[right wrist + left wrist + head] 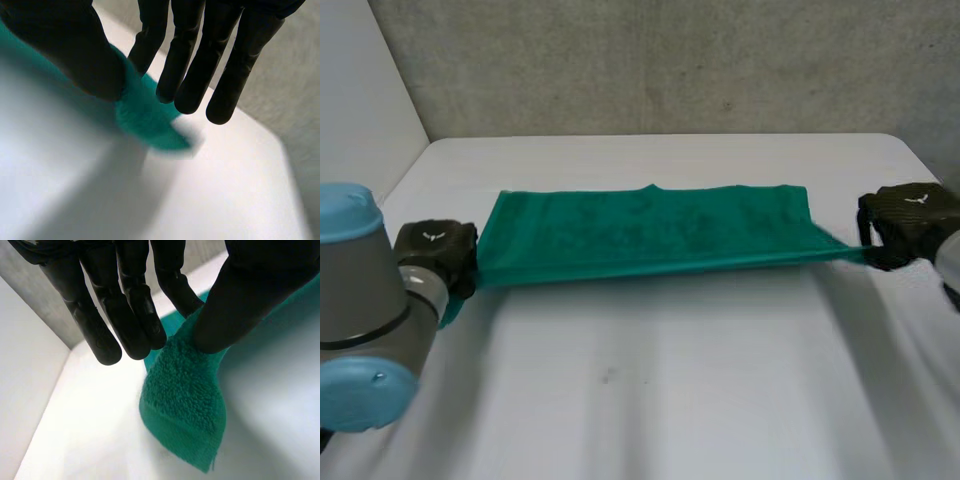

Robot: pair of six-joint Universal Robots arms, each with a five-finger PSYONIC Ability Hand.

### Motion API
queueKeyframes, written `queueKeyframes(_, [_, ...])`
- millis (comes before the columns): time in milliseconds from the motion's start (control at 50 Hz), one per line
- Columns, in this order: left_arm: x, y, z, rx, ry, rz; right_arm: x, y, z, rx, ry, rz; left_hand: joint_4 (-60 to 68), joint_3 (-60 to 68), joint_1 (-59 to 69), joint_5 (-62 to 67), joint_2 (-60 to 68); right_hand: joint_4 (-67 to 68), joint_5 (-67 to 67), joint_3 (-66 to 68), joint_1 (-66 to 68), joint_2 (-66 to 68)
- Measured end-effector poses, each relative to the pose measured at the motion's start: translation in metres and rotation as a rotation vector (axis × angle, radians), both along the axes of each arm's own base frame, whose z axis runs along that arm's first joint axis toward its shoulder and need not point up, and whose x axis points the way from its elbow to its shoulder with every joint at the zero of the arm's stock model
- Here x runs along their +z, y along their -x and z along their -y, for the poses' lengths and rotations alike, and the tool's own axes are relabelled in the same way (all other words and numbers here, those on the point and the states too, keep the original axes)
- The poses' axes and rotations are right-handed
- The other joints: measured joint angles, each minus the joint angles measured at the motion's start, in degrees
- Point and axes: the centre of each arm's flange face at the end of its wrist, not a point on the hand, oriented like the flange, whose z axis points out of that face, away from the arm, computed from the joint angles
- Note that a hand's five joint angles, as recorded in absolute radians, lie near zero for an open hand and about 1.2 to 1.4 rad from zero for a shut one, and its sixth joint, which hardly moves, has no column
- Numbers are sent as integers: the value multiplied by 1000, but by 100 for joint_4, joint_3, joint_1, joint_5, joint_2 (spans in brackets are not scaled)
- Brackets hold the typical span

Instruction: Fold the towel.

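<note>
So far, green towel (650, 230) lies spread across mid white table (660, 400), near edge lifted & pulled taut. Prob. early, w/ the fold-over left to do. Left hand (438, 252) pinches its near left corner btwn thumb & finger; right hand (905, 222) pinches the near right corner. Already doubled? Can't tell, since the layers are hidden.

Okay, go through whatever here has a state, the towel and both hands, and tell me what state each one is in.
green towel: spread wide and pulled taut between the two hands, near edge lifted, far edge seemingly lying on the white table.
left hand: shut on the towel's left near corner, pinched between thumb and a finger.
right hand: shut on the right near corner, pinched the same way.
</note>
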Motion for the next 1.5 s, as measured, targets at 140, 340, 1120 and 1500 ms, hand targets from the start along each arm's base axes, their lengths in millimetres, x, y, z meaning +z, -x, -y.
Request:
queueKeyframes(140, [12, -12, -31, -19, -124, 100, 6, 12, -40, 86, -52, -459, 0, 0, 0, 0, 0, 1, 0, 22, 0, 0])
queueKeyframes(340, [2, -15, -38, -49, -170, 178, -20, 3, -24, 113, -26, -649, 0, 0, 0, 0, 0, 2, 1, 22, 0, 0])
queueKeyframes(1120, [-71, 67, 139, -229, 261, 136, -93, -41, 99, -84, 94, -480, -282, -277, -351, -271, -281, -1502, -1286, -1595, -1320, -1613])
queueKeyframes(1500, [-8, 61, 123, -197, 441, 76, 2, -34, 79, -189, 291, -158, -5676, -5614, -5486, -5252, -5698, -5466, -5237, -5545, -4458, -5467])
